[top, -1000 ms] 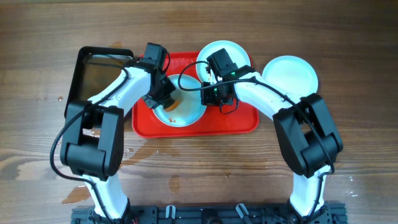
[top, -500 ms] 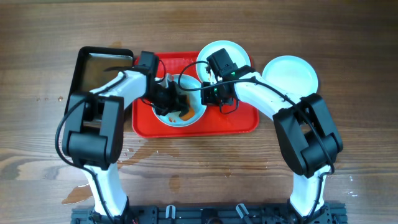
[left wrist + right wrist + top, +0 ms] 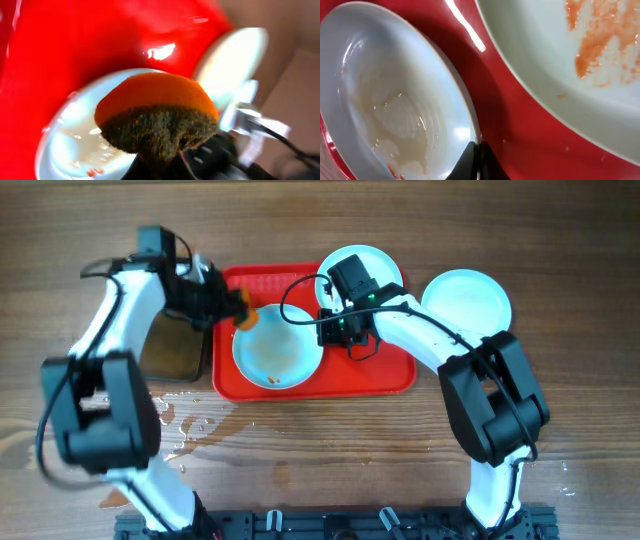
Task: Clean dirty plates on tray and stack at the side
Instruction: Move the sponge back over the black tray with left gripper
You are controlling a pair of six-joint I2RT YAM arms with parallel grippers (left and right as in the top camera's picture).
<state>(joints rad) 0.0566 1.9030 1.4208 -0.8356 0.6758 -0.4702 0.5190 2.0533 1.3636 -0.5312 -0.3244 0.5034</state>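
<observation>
Sponge being lifted off centre plate and swung left toward pan, gripped in left jaws. Centre plate now showing only faint film, with 1 small smear at near rim. Plate being pinned on tray by right jaws, pinched shut on its rim. 2nd plate, sauce-streaked, waiting at tray's far edge. 3rd plate lying on worktop, right. Judged: scrub of plate 1 nearly ending, stacking coming next.

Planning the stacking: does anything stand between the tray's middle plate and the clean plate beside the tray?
Nothing loose. From the middle plate to the side plate, only the right arm, its own link, crosses the tray rim; the dirty plate sits further back.
</observation>
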